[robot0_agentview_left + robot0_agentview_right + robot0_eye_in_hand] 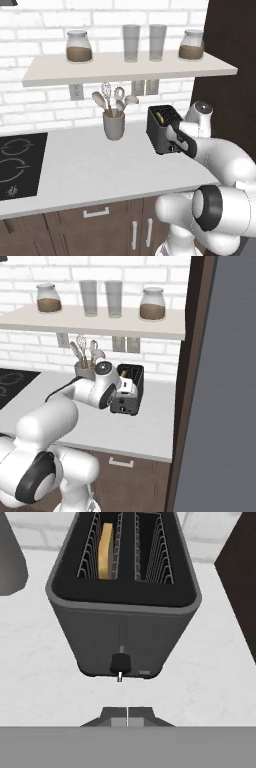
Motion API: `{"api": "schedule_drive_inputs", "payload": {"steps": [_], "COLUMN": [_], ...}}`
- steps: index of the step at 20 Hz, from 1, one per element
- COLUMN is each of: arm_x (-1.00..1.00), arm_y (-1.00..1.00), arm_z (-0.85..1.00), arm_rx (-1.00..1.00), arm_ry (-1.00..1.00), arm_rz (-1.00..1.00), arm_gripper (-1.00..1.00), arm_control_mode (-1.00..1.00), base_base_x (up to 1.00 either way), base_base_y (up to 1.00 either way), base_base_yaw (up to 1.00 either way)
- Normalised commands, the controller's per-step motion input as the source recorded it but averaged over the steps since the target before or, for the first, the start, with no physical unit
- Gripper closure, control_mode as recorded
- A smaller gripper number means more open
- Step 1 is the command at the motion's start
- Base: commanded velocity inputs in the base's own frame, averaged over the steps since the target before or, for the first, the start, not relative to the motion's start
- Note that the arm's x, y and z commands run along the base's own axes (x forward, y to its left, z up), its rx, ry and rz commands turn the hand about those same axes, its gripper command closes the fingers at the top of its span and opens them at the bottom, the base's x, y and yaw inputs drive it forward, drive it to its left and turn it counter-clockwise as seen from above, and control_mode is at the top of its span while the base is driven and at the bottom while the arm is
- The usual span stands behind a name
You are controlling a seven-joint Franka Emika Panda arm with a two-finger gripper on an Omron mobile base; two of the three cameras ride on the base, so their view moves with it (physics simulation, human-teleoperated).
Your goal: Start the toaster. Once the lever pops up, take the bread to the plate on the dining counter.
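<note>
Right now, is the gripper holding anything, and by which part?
Nothing: the gripper is shut and empty, short of the toaster; the bread sits in its slot.

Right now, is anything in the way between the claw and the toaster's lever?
Nothing visible is. In the hand view the shut claw sits just in front of the toaster, with bare white counter between it and the lever knob. The bread stands in one slot.

Black toaster [122,607] — tan bread [105,551]; white brick wall [35,30] — grey utensil cup [114,125].
</note>
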Motion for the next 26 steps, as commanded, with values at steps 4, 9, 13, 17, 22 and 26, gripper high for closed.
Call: {"api": "schedule_drive_inputs", "payload": {"steps": [4,9,13,17,22,26], "arm_x": [0.00,0.00,0.18,0.51,0.38,0.05], "arm_y": [0.04,0.25,0.33,0.25,0.02,0.06], "arm_z": [0.88,0.19,0.00,0.13,0.03,-0.11], "arm_rx": [0.05,0.05,0.01,0.00,0.00,0.00], "arm_ry": [0.05,0.01,-0.01,0.00,0.00,-0.07], "arm_rz": [0.00,0.00,0.00,0.00,0.00,0.01], "arm_gripper": [1.00,1.00,1.00,1.00,-1.00,-1.00], "arm_control_mode": [-1.00,-1.00,-1.00,-1.00,-1.00,-1.00], "base_base_x": [0.00,0.00,0.00,0.00,0.00,0.00], "base_base_y": [0.00,0.00,0.00,0.00,0.00,0.00], "base_base_yaw": [0.00,0.00,0.00,0.00,0.00,0.00]}}
